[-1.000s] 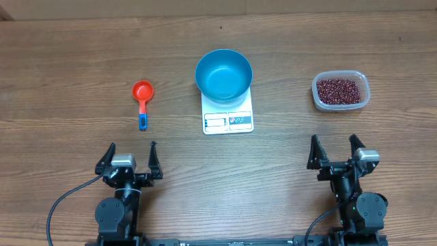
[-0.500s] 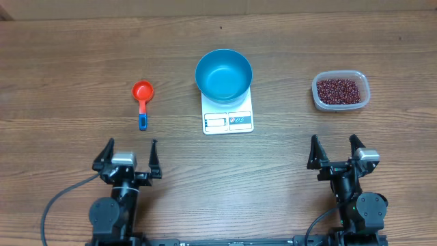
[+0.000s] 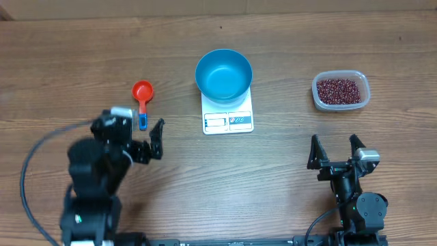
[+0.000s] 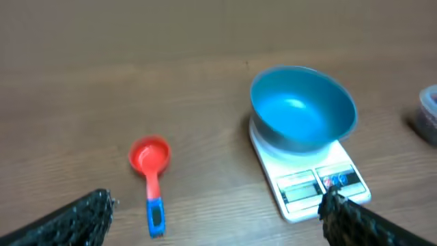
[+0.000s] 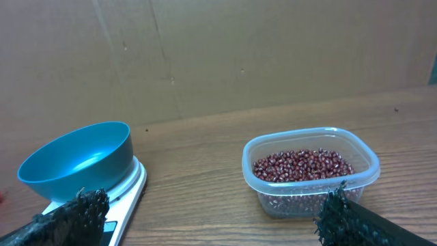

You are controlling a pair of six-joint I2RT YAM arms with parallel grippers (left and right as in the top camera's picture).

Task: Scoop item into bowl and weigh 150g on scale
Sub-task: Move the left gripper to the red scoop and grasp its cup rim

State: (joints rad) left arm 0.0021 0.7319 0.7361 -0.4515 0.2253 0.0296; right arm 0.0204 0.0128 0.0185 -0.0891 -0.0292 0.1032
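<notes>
Many beans (image 5: 304,164): small, dark red-brown and loose, heaped in the clear tub (image 5: 365,158) at the right of the desk (image 3: 273,184). We judge them light and free-flowing, so they will likely roll off an overfilled scoop.
Tub: thin clear plastic that probably slides when we dig in. We would push the scoop gently.
Measuring scoop (image 3: 142,97): red cup with a blue handle end, lying flat to the left of the scale (image 3: 228,121) and apart from it. It looks rigid and light. We would pinch it across the handle's narrow sides, near the blue end.
Bowl (image 3: 223,75): bright blue and empty, sitting on the scale's rear part with the display uncovered. It looks light and easily nudged.
Left tool (image 4: 215,208): spread wide and holding nothing, with the scoop handle ahead of it.
Right tool (image 3: 334,147): spread wide and empty, near the desk's front edge, well short of the tub.
</notes>
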